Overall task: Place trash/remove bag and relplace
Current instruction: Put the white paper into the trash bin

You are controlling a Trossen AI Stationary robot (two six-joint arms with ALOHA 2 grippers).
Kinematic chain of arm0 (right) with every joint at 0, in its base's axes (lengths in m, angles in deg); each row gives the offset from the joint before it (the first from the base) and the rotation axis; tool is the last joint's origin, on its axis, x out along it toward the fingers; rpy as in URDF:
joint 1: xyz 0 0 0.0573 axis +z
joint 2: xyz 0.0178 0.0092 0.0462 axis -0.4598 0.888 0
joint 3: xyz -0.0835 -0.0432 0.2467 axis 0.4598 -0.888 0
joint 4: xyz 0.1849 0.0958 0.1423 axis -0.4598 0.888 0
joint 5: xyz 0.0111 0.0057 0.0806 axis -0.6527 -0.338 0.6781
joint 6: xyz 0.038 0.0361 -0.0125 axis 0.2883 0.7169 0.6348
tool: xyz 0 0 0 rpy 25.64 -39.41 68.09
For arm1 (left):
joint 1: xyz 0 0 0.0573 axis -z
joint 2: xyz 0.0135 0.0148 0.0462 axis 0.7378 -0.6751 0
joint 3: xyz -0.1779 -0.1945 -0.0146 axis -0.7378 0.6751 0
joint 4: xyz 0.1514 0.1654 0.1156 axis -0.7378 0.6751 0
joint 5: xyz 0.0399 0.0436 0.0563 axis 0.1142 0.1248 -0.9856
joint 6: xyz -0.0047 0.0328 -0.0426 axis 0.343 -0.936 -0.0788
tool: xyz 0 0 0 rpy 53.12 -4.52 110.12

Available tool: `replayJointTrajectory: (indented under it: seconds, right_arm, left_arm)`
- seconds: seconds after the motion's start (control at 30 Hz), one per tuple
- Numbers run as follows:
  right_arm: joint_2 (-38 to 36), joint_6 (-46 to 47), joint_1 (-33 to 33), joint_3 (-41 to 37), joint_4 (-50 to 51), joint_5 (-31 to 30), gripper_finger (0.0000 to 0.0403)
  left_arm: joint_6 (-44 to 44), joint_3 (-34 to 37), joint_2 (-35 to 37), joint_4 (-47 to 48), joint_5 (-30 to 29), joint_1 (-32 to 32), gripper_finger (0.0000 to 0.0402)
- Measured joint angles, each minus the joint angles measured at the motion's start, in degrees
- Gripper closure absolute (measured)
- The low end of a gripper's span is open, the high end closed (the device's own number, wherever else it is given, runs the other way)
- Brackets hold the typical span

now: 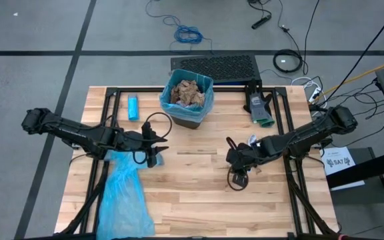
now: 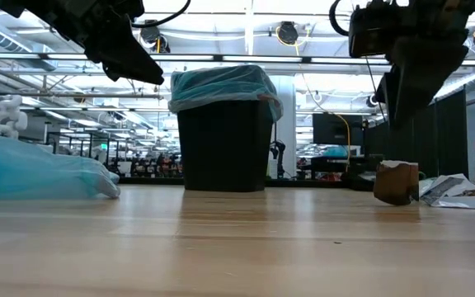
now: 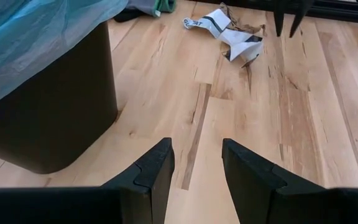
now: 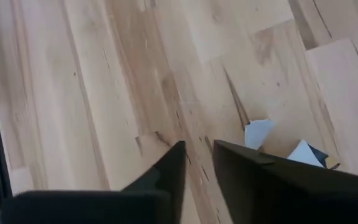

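A: High view: bin (image 1: 187,100), blue-lined, held brown wads (image 1: 187,92). Left gripper (image 1: 153,141) open, empty, beside it.
B: Low view: brown wad (image 2: 396,181) on table (image 2: 237,247), light, crushable; pinch its middle.
A: Left wrist: white scrap (image 3: 234,38) lay crumpled, edges raised.
B: Right wrist: right gripper (image 4: 197,165) narrowly parted, empty; scraps (image 4: 258,132) partly hidden.
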Motion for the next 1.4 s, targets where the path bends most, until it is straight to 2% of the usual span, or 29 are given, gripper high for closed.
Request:
replayJointTrajectory:
  seconds: [0.3,0.5,0.6,0.67,0.73,0.8,0.83,0.93,1.07,1.23,1.4]
  right_arm:
    - [2.8,-3.1,0.4,0.0,0.3,-3.4,0.0201]
    - [8.6,-3.3,0.5,0.0,1.1,-4.1,0.0176]
    - [11.4,-1.5,0.5,0.0,2.8,-8.1,0.0192]
    - [12.8,-1.9,0.5,0.0,3.5,-8.1,0.0226]
    - [13.7,-3.2,0.5,0.0,3.4,-7.3,0.0285]
    - [13.8,-4.0,0.5,0.0,3.4,-7.2,0.0361]
    - [13.7,-4.3,0.5,0.0,3.4,-7.2,0.0381]
    - [12.2,-3.6,0.2,0.0,3.6,-7.3,0.0392]
    - [9.6,-3.6,-0.7,3.3,10.2,-8.9,0.0401]
    - [7.5,-6.3,-3.2,12.8,19.5,-13.7,0.0402]
    - [7.1,-13.4,-6.6,24.2,20.7,-17.4,0.0403]
  left_arm:
    - [0.0,0.0,0.0,0.0,0.0,0.0,0.0260]
    - [0.0,0.0,0.0,0.0,0.0,0.0,0.0260]
    - [0.0,0.0,0.0,0.0,0.0,0.0,0.0260]
    - [0.0,0.0,0.0,0.0,0.0,0.0,0.0260]
    - [0.0,0.0,0.0,0.0,0.0,0.0,0.0260]
    - [0.0,0.0,0.0,0.0,0.0,0.0,0.0260]
    - [0.0,0.0,0.0,0.0,0.0,0.0,0.0260]
    - [0.0,0.0,0.0,-0.1,0.0,0.0,0.0260]
    - [0.0,0.0,0.0,-0.2,0.0,0.0,0.0260]
    - [-0.5,0.0,0.0,-1.2,-2.0,0.0,0.0260]
    - [-0.6,0.0,0.0,-3.4,-4.3,0.0,0.0260]
